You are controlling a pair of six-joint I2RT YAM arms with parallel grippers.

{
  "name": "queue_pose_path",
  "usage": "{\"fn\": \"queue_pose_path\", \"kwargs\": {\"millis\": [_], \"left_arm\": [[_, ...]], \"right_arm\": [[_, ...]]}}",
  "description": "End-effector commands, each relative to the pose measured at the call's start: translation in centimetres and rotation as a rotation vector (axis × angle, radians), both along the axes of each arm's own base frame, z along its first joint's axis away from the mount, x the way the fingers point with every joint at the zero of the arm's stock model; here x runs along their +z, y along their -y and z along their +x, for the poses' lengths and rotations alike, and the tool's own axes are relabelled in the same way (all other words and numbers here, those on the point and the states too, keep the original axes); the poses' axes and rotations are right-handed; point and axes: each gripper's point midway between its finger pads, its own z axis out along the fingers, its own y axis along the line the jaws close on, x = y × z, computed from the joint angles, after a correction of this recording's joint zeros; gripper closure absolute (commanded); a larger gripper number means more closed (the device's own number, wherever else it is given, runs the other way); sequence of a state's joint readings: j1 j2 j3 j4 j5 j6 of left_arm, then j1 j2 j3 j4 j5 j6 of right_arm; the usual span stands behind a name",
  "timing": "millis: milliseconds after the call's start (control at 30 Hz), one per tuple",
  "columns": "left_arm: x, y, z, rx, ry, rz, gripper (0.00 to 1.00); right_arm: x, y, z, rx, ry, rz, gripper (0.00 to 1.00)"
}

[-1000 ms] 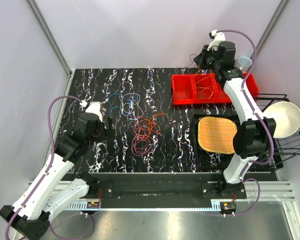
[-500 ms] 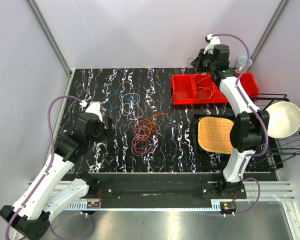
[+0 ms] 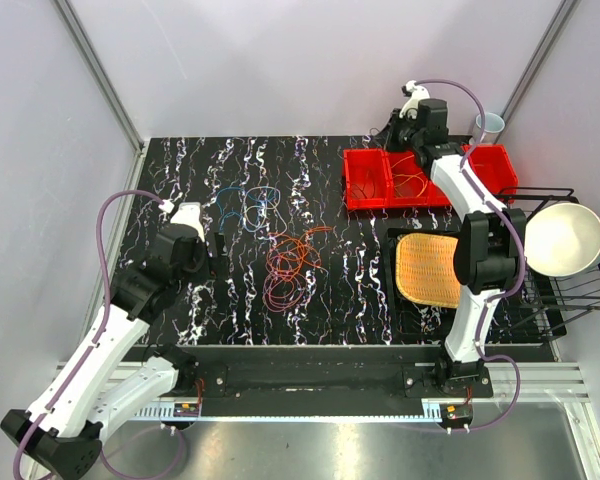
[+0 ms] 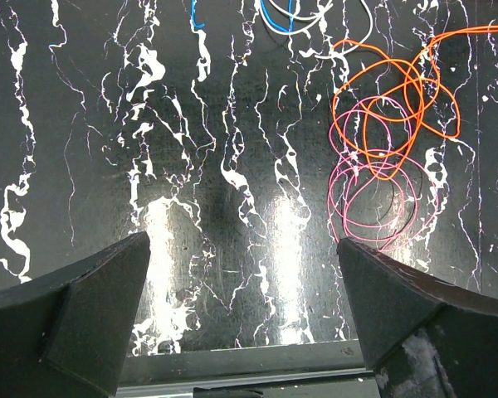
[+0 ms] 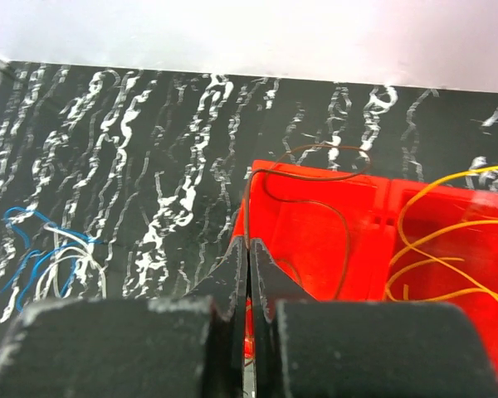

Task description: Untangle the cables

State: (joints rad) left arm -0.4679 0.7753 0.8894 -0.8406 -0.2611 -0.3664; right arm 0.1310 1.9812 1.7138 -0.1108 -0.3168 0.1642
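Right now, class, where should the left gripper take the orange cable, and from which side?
Take the orange cable by its free tail, which pokes out beyond the loops, clear of the pink cable. The open left gripper should probably come straight down from above, as the cable lies flat on the table.

A thin blue cable [image 3: 248,203] lies in loose loops on the black marbled desk [image 3: 180,160], tangled with a white strand [image 5: 83,269]. Nearer, an orange-red cable [image 4: 390,108] overlaps a coiled pink-magenta cable [image 4: 373,203]. A yellow-orange cable [image 5: 448,249] lies in a red tray [image 5: 365,215]. A thin dark-brown cable [image 5: 315,178] loops over the tray's rim, pinched in the closed right hand [image 5: 249,257].
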Motion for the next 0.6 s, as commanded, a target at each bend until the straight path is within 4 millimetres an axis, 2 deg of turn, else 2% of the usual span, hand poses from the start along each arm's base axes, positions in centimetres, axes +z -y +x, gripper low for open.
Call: {"fn": "queue_pose_path", "kwargs": {"millis": [0, 133, 200, 267, 333, 367, 400, 433, 567], "left_arm": [[0.6, 0.4, 0.9, -0.006, 0.034, -0.021, 0.01], [0.5, 0.3, 1.0, -0.006, 0.031, -0.024, 0.01], [0.6, 0.3, 1.0, -0.006, 0.033, -0.028, 0.01], [0.6, 0.2, 1.0, -0.003, 0.032, -0.029, 0.01], [0.6, 0.2, 1.0, -0.003, 0.031, -0.030, 0.01], [0.6, 0.2, 1.1, -0.003, 0.034, -0.032, 0.01], [0.6, 0.3, 1.1, -0.007, 0.035, -0.033, 0.01], [0.6, 0.2, 1.0, -0.004, 0.035, -0.034, 0.01], [0.6, 0.2, 1.0, -0.006, 0.035, -0.035, 0.01]], "right_arm": [[0.2, -2.0, -0.4, 0.081, 0.019, 0.073, 1.00], [-0.1, -3.1, -1.6, 0.093, 0.005, 0.058, 1.00], [0.0, -2.9, -2.3, 0.059, -0.004, 0.039, 1.00], [-0.7, -2.9, -3.1, 0.027, -0.038, 0.049, 1.00], [-0.2, -2.7, -3.9, 0.001, -0.049, 0.066, 1.00], [-0.8, -2.7, -4.4, -0.023, -0.077, 0.084, 1.00], [-0.3, -2.8, -4.9, -0.024, -0.078, 0.095, 1.00], [-0.4, -3.8, -5.5, -0.009, -0.087, 0.098, 1.00], [-1.5, -4.9, -6.7, -0.045, -0.132, 0.053, 1.00]]}}
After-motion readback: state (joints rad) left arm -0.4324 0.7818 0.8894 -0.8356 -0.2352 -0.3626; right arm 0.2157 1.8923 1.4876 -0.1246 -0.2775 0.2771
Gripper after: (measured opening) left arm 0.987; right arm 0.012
